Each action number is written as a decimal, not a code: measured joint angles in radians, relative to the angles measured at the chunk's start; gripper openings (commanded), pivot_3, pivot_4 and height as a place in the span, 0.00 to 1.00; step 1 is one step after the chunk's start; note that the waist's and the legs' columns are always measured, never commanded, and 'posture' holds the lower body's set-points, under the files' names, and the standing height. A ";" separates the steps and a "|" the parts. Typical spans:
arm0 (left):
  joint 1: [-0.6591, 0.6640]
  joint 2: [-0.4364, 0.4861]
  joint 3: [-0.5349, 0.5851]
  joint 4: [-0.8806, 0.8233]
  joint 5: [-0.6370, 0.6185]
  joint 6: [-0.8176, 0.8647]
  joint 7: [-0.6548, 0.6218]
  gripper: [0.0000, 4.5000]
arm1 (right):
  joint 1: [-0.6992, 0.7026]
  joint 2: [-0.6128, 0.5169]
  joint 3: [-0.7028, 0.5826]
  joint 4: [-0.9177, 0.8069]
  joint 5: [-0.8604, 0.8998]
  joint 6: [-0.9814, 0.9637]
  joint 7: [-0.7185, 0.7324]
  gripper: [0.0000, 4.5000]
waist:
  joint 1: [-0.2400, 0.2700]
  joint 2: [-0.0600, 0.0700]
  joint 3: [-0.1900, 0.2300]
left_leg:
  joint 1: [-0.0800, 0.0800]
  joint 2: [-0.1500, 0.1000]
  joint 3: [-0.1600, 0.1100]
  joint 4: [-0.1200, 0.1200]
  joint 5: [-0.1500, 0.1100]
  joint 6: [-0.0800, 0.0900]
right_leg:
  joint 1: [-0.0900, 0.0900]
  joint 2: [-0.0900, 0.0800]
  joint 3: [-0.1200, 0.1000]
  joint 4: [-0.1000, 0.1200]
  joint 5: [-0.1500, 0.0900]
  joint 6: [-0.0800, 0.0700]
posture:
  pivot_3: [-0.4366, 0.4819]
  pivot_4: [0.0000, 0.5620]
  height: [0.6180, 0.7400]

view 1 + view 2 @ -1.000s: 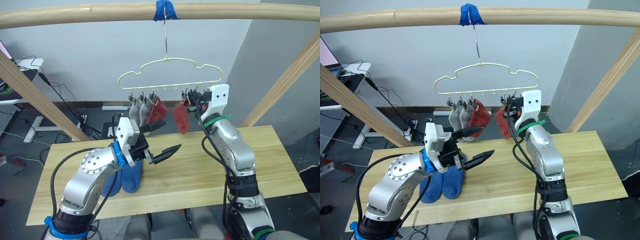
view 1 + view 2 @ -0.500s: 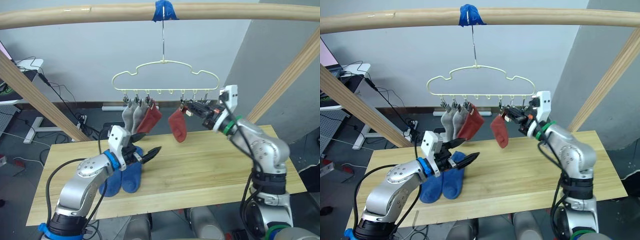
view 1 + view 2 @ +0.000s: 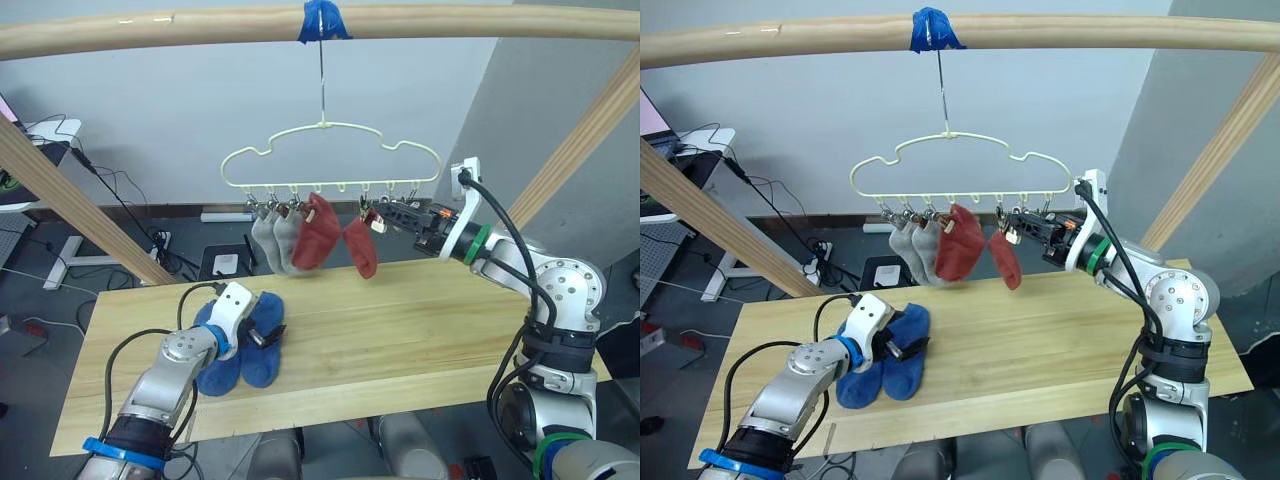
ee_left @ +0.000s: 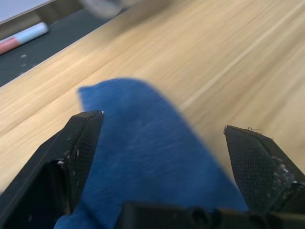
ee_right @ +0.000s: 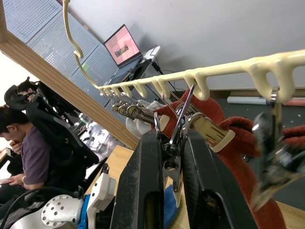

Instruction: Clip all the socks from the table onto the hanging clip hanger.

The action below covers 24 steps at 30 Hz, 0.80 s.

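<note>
The cream clip hanger [image 3: 330,150] hangs from the rail by its hook. On its clips hang two grey socks [image 3: 278,242] and two red socks [image 3: 318,232] [image 3: 362,250]. Two blue socks [image 3: 240,345] lie side by side on the table [image 3: 430,330], at its left. My left gripper [image 4: 164,129] is down on them, open, with one blue sock [image 4: 143,157] between its fingers [image 4: 81,143]. My right gripper [image 5: 169,138] is up at the hanger's right end, shut on a metal clip [image 5: 175,136] beside the right-hand red sock [image 5: 238,143].
A round wooden rail [image 3: 200,25] with blue tape [image 3: 320,18] crosses overhead, held by slanting wooden posts [image 3: 70,190] [image 3: 580,140]. The right wrist view shows a seated person [image 5: 28,143] and a laptop [image 5: 125,45] behind the frame.
My left arm dropped from mid-air down onto the blue socks. The right arm swung out to the right while its gripper stayed at the hanger's clips. The hanger swayed a little leftward.
</note>
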 measured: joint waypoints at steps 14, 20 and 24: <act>-0.064 -0.019 -0.066 0.166 0.078 -0.156 -0.119 0.70 | 0.007 0.005 -0.002 -0.016 0.023 -0.006 -0.063 0.04 | -0.002 0.000 0.000 | 0.001 0.000 0.001 0.000 0.000 0.000 | 0.000 0.000 0.001 0.000 0.000 0.000 | 0.29 0.37 1.00; -0.013 -0.018 -0.062 0.129 0.080 -0.189 -0.140 0.59 | 0.007 0.002 -0.002 -0.016 0.032 -0.011 -0.074 0.04 | -0.005 0.000 0.000 | 0.001 0.000 0.001 0.000 0.000 0.000 | 0.000 0.000 0.001 0.000 0.000 0.000 | 0.30 0.38 1.00; 0.036 -0.018 -0.062 0.080 0.067 -0.208 -0.175 0.51 | 0.007 -0.001 -0.002 -0.016 0.032 -0.018 -0.078 0.04 | -0.004 0.000 0.000 | 0.001 0.000 0.001 0.000 0.000 0.000 | 0.000 0.000 0.001 0.000 0.000 0.000 | 0.31 0.39 1.00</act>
